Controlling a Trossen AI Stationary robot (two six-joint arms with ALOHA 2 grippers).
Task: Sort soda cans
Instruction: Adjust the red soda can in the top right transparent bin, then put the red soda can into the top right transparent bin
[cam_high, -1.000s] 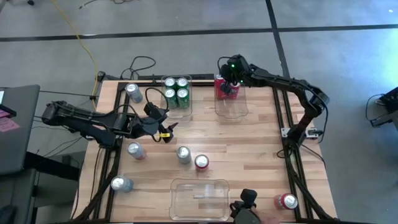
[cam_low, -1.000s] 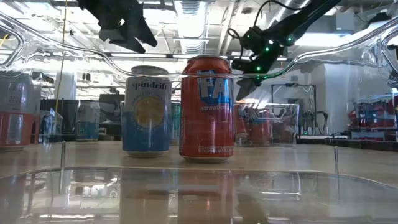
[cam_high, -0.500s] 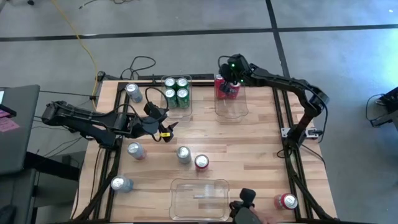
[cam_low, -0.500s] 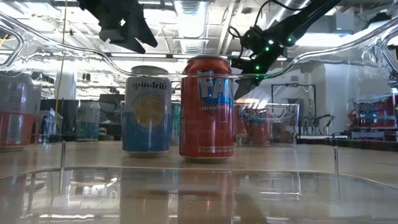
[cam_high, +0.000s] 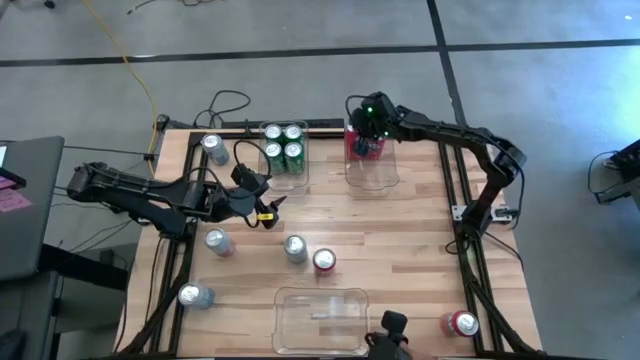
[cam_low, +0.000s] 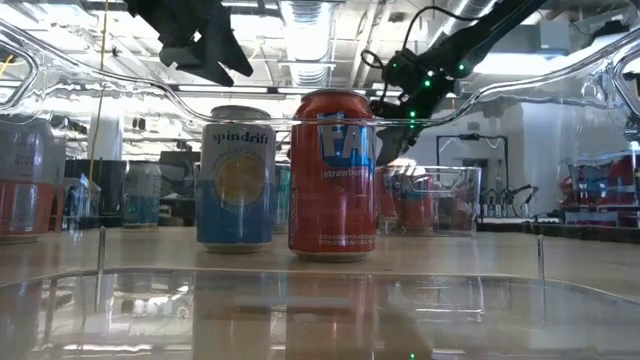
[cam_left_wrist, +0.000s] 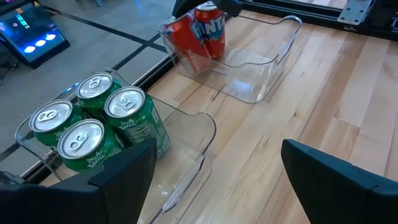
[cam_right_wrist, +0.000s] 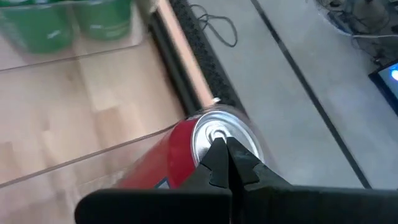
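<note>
You have four cans (cam_high: 283, 145) in the far-left bin (cam_high: 300, 178), two cans (cam_high: 364, 143) in the far-right bin (cam_high: 372, 175), an empty bin (cam_high: 320, 318) at the near edge, and six loose cans (cam_high: 296, 248) on the table (cam_high: 400, 230).

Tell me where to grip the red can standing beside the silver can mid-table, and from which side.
Grip the red can around its round side wall, just below the top, coming straight down from above. It stands upright, and the silver can sits close on one side, so the fingers should close across the free sides. The left pincer hovers nearest.
</note>
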